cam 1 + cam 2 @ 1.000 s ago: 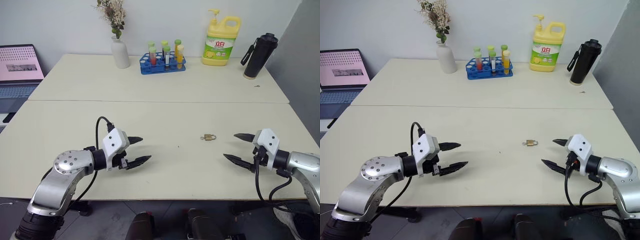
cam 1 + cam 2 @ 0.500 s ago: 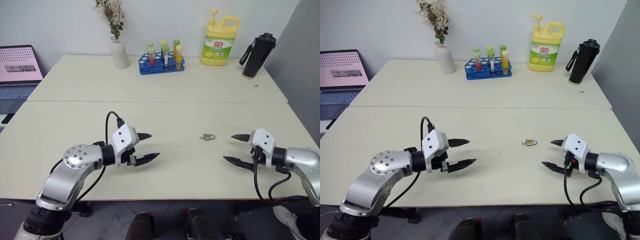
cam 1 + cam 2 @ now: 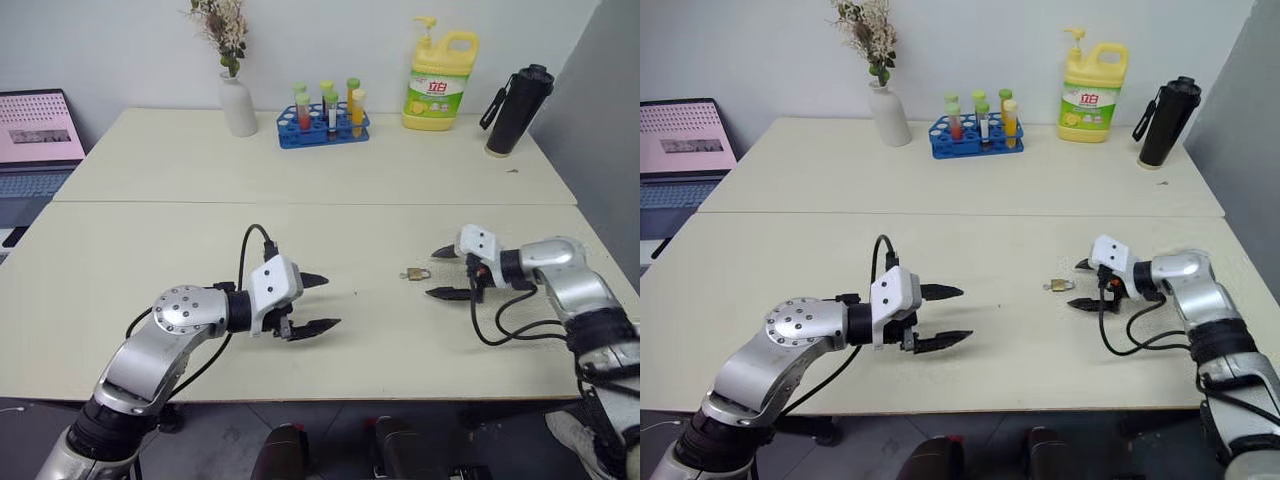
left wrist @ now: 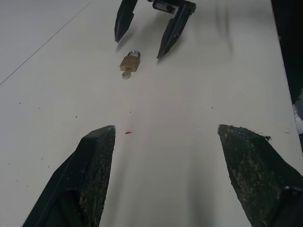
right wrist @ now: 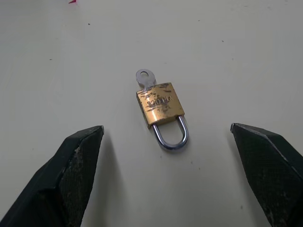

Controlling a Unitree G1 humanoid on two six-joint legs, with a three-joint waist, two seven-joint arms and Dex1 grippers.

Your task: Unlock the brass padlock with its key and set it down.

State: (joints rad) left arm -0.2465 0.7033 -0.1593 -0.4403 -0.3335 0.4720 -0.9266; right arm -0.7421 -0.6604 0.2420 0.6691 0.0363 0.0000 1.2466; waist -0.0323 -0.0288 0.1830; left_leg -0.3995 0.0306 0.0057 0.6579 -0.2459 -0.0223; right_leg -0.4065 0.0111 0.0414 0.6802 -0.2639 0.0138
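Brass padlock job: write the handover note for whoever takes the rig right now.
Left hand: open, holding nothing, above the table left of the lock, pointing toward it.
Right hand: open, holding nothing, just right of the brass padlock, fingertips either side of it, not touching.
Padlock lies flat on the near table, shackle closed; the key sticks out of the end of the body opposite the shackle.
Done: nothing grasped, lock not opened.
Left: grasp the padlock, turn the key, free the shackle, set it down.
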